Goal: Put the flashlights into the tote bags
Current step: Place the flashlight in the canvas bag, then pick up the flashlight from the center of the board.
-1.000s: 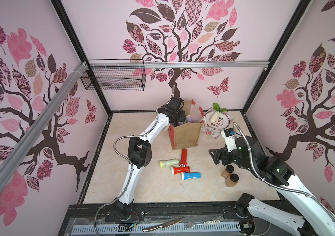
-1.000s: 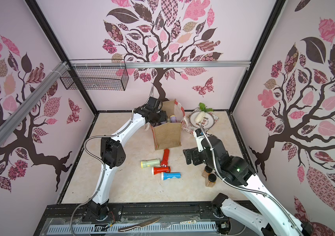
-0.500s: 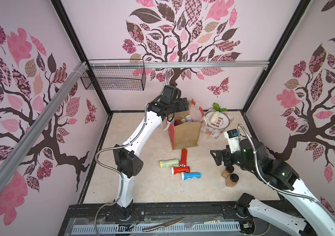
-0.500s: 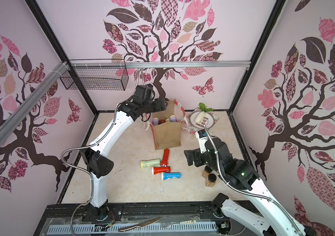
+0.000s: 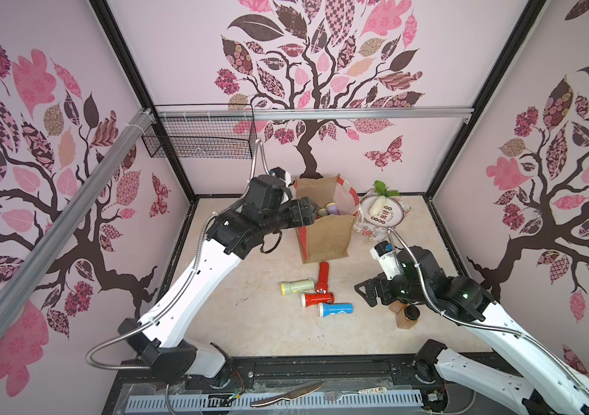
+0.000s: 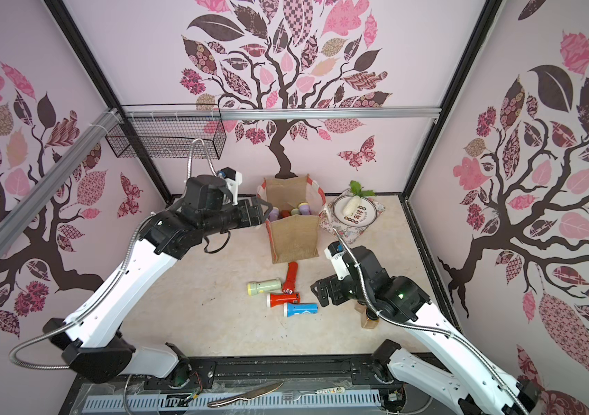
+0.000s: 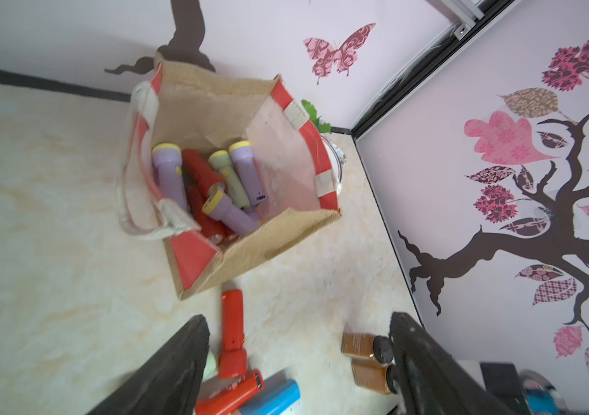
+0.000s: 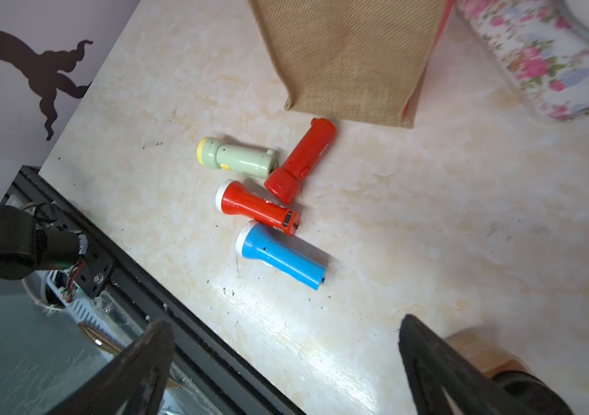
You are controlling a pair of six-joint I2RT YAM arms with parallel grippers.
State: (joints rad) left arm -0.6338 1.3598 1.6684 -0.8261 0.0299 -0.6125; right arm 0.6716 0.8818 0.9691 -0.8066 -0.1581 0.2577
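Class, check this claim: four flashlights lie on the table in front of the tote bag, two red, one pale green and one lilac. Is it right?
Not quite: the fourth is blue, not lilac. The right wrist view shows the blue flashlight on the table in front of the tote bag, with the two red flashlights and the pale green flashlight.

tote bag [image 7: 278, 237]: coarse woven burlap, matt;
flashlights [image 8: 282, 257]: smooth plastic, slight gloss;
table [image 8: 429, 233]: smooth marbled top, faint sheen;
wire basket [image 5: 199, 140]: black metal mesh
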